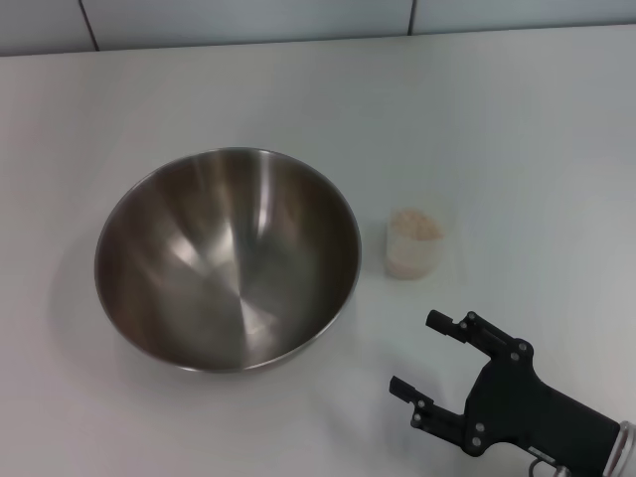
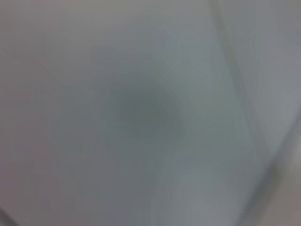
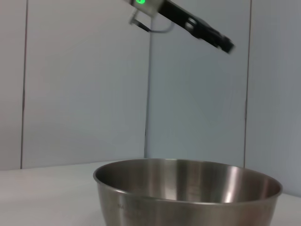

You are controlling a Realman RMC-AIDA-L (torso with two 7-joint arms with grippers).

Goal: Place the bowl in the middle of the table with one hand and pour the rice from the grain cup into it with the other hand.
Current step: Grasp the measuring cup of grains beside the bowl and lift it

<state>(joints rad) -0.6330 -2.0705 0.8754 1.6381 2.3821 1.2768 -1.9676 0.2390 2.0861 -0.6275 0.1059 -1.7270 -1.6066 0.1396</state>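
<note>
The steel bowl (image 1: 229,258) stands upright on the white table (image 1: 497,129), left of the middle, with nothing in it; it also shows in the right wrist view (image 3: 188,193). The small clear grain cup (image 1: 413,245) stands upright just right of the bowl, a little apart from it, filled with rice (image 1: 415,227). My right gripper (image 1: 415,352) is open and empty, near the table's front right, just short of the cup. A dark piece of the left arm with a green light (image 3: 188,21) shows high above the bowl in the right wrist view.
A grey panelled wall (image 1: 248,20) runs behind the table's far edge. The left wrist view shows only a blurred grey surface.
</note>
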